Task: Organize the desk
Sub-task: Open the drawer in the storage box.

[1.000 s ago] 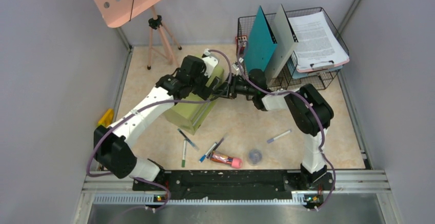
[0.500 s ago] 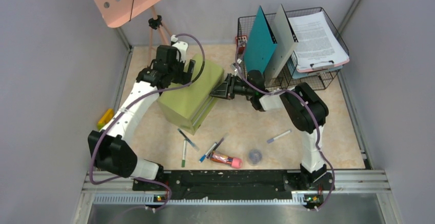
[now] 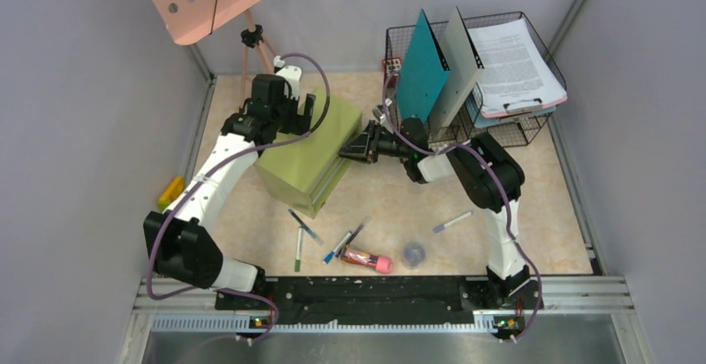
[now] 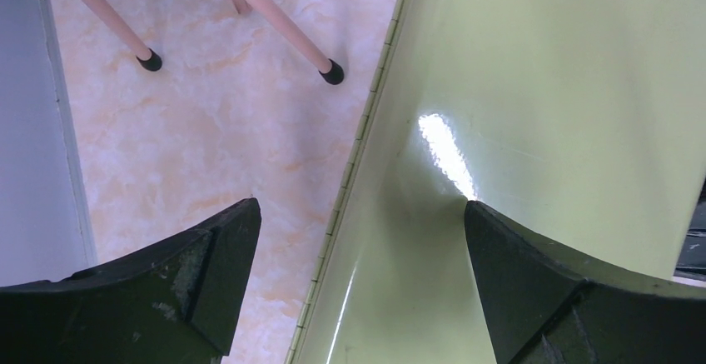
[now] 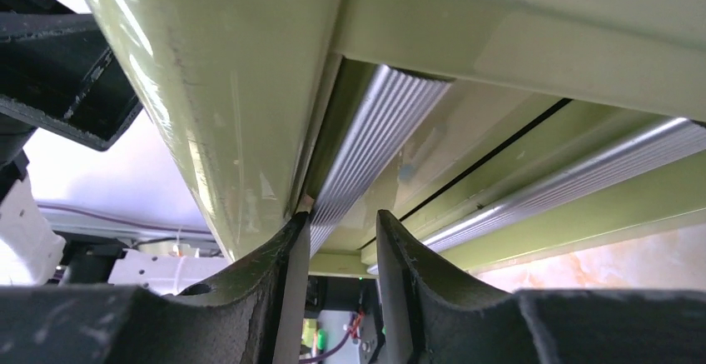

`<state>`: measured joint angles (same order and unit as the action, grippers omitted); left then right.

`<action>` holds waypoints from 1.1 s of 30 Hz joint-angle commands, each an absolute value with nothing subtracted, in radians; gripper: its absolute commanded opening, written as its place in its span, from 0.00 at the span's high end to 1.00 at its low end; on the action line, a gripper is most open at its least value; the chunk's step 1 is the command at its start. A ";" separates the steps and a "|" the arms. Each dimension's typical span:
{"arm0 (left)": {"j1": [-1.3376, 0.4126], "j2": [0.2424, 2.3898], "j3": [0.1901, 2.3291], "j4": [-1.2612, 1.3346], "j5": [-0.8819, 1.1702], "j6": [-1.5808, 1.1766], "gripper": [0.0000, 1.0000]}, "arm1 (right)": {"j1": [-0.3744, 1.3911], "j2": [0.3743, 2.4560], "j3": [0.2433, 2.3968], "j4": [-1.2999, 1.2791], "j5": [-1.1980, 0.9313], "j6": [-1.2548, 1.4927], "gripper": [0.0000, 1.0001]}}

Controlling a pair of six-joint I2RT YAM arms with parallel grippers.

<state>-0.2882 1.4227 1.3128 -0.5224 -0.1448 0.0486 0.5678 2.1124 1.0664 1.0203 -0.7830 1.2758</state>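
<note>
On the beige desk (image 3: 541,214), the olive-green drawer box (image 3: 308,160) sits toward the far-left corner. The left gripper (image 4: 358,214) hangs wide open astride its top edge, while the right gripper (image 5: 341,218) appears to pinch the ribbed drawer handle (image 5: 375,139). Pulled unbraced, the box could slide, or the pinch slip.

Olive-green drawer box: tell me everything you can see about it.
The olive-green drawer box is a glossy, hard-looking rectangular case with a plain flat top and ribbed silver handle strips on its front. It sits skewed on the beige marble-patterned desk, left of the middle. The open left gripper straddles its far-left top edge. The right gripper's fingers bracket one handle strip's end, though a firm pinch can't be confirmed.
</note>
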 commanded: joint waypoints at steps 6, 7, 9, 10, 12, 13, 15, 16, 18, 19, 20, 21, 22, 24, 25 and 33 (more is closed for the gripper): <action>-0.275 1.486 1.235 -0.603 -0.069 0.038 0.04 | 0.609 2.163 1.154 1.176 -0.715 1.369 0.66; -0.275 1.489 1.229 -0.605 -0.062 0.040 0.04 | 0.610 2.165 1.156 1.177 -0.714 1.371 0.67; -0.275 1.493 1.223 -0.606 -0.046 0.039 0.04 | 0.612 2.169 1.160 1.176 -0.709 1.374 0.67; -0.274 1.496 1.221 -0.608 -0.039 0.038 0.05 | 0.614 2.169 1.161 1.173 -0.707 1.372 0.67; -0.273 1.502 1.220 -0.611 -0.024 0.040 0.05 | 0.615 2.170 1.171 1.164 -0.704 1.365 0.67; -0.273 1.506 1.221 -0.613 -0.016 0.040 0.05 | 0.617 2.172 1.175 1.154 -0.705 1.359 0.67; -0.273 1.513 1.216 -0.615 -0.006 0.040 0.06 | 0.617 2.170 1.185 1.129 -0.706 1.341 0.67; -0.273 1.517 1.214 -0.616 -0.005 0.041 0.06 | 0.617 2.168 1.189 1.111 -0.707 1.326 0.68; -0.273 1.527 1.211 -0.618 0.030 0.042 0.07 | 0.617 2.165 1.197 1.084 -0.707 1.305 0.68; -0.273 1.530 1.210 -0.618 0.039 0.043 0.07 | 0.617 2.166 1.202 1.075 -0.708 1.296 0.68; -0.273 1.534 1.210 -0.620 0.044 0.043 0.07 | 0.617 2.165 1.206 1.071 -0.710 1.292 0.68; -0.273 1.537 1.212 -0.623 0.046 0.043 0.07 | 0.617 2.166 1.208 1.072 -0.710 1.291 0.69; -0.273 1.538 1.213 -0.626 0.047 0.044 0.07 | 0.617 2.167 1.209 1.071 -0.710 1.289 0.71; -0.273 1.538 1.214 -0.627 0.050 0.047 0.07 | 0.617 2.168 1.206 1.073 -0.708 1.289 0.75; -0.273 1.538 1.215 -0.627 0.054 0.047 0.08 | 0.617 2.170 1.205 1.076 -0.709 1.290 0.79; -0.273 1.541 1.211 -0.635 0.076 0.055 0.09 | 0.604 2.172 1.208 1.143 -0.708 1.346 1.00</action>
